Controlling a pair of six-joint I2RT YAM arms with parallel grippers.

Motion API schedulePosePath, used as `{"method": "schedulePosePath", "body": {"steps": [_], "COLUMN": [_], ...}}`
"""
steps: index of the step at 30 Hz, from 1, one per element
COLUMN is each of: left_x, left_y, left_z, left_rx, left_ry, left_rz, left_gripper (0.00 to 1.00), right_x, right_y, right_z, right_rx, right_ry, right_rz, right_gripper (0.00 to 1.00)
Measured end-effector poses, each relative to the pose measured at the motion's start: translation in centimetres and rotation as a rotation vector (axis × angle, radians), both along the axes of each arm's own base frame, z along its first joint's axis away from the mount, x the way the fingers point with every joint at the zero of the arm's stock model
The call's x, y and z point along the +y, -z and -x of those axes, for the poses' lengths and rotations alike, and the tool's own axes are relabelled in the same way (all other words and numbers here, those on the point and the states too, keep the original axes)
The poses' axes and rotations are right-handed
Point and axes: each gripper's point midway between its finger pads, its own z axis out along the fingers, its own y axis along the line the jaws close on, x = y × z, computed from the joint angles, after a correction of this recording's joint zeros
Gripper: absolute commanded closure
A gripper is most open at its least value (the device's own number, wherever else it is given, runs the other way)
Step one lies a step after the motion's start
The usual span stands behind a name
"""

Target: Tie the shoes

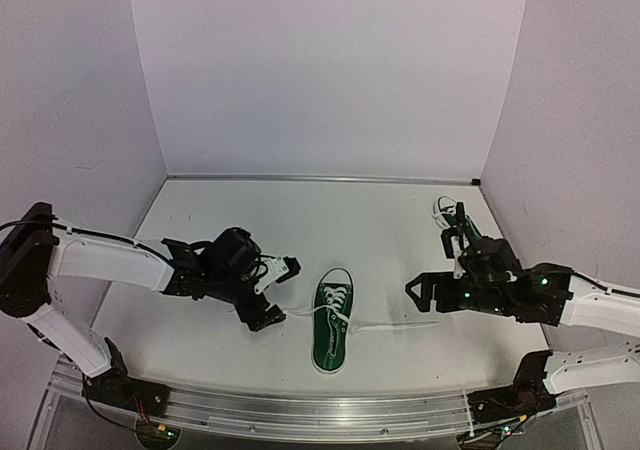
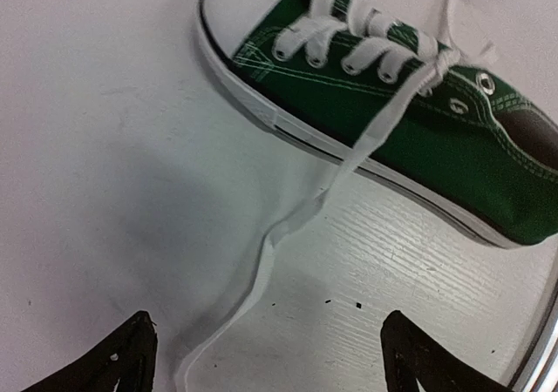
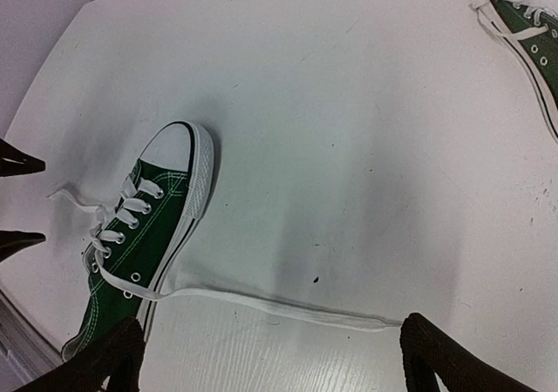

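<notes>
One of the shoes (image 1: 333, 320), dark green with a white toe cap, lies at the table's front middle with its toe pointing away. One white lace (image 2: 261, 261) runs left from it across the table and passes between the fingertips (image 2: 113, 361) of my left gripper (image 2: 270, 366), which is open and holds nothing. The other lace (image 3: 288, 305) stretches right, ending just short of the right finger of my open, empty right gripper (image 3: 270, 361). In the top view the left gripper (image 1: 283, 292) is left of this shoe and the right gripper (image 1: 432, 268) is right of it. The second shoe (image 1: 447, 208) lies at the back right, partly hidden behind the right arm.
White walls enclose the table on three sides, close behind the second shoe (image 3: 523, 26). A metal rail (image 1: 300, 410) runs along the near edge by the arm bases. My left fingers (image 3: 17, 161) show at the left edge of the right wrist view.
</notes>
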Motion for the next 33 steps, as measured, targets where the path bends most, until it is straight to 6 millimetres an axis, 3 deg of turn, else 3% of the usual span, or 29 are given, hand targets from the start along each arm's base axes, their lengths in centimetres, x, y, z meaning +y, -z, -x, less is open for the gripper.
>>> {"method": "schedulePosePath", "body": {"steps": [3,6,10,23,28,33], "left_x": [-0.9,-2.0,-3.6,-6.7,-7.2,-7.1], "left_y": [1.9,2.5,2.8,3.6,4.4,5.0], "left_z": [0.7,0.6,0.2,-0.2,-0.2,0.0], "left_rx": [0.018,0.012,-0.009,-0.025,-0.012,0.001], "left_ry": [0.11,0.189,0.271,0.429,0.452,0.457], "left_rz": [-0.055,-0.07,-0.076,-0.068,-0.074,-0.084], "left_gripper": [0.26,0.43,0.59,0.71,0.75,0.86], "right_x": [0.5,0.9,1.1,0.9,0.8,0.7], "right_y": [-0.1,-0.3,-0.4,0.1,0.2,0.3], "right_z": [0.1,0.2,0.2,0.5,0.7,0.8], "right_rx": [0.004,0.005,0.005,0.011,0.009,0.009], "right_ry": [-0.02,-0.032,-0.038,-0.044,-0.043,-0.041], "right_rz": [-0.018,-0.034,-0.044,-0.051,-0.056,-0.059], "right_gripper": [0.02,0.02,0.02,0.02,0.02,0.02]}}
